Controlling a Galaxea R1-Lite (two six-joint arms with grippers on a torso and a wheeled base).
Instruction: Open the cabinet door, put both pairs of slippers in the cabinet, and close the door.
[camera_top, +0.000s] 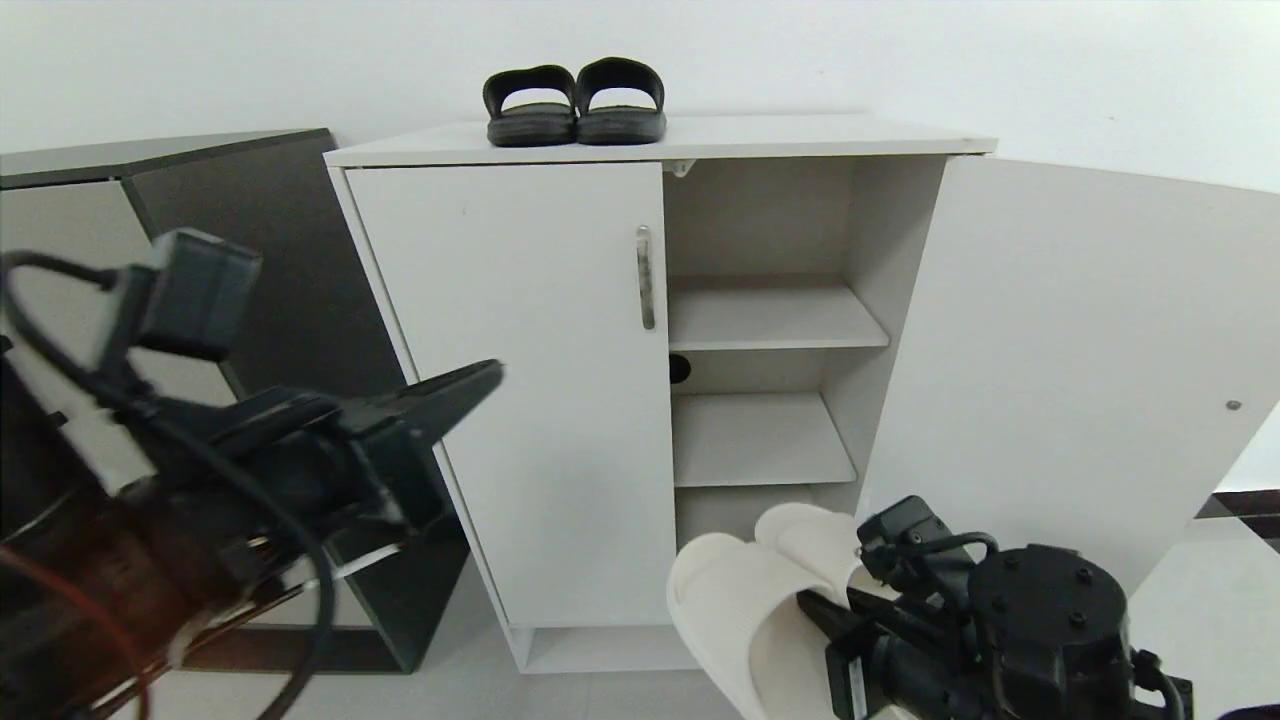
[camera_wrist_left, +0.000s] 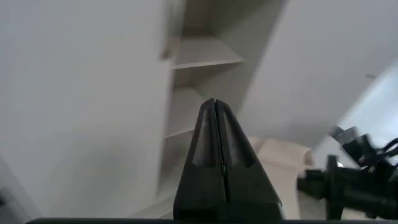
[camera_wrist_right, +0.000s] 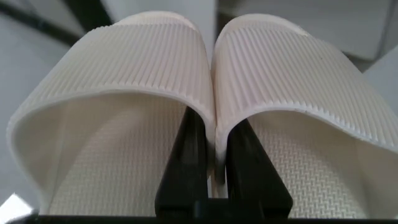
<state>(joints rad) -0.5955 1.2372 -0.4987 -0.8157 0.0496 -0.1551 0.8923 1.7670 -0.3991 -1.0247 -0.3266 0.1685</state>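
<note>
A white cabinet (camera_top: 510, 400) stands ahead, its right door (camera_top: 1080, 370) swung open and its left door shut. Bare shelves (camera_top: 770, 315) show inside. A black pair of slippers (camera_top: 575, 103) rests on the cabinet top. My right gripper (camera_top: 835, 625) is shut on a white pair of slippers (camera_top: 750, 600), pinching their inner edges together (camera_wrist_right: 214, 149), low in front of the open compartment. My left gripper (camera_top: 480, 380) hangs shut and empty before the shut left door; its fingers (camera_wrist_left: 214, 143) are pressed together.
A dark cabinet (camera_top: 260, 300) stands to the left of the white one. The open door blocks the right side. Pale floor (camera_top: 600, 695) lies below the cabinet front.
</note>
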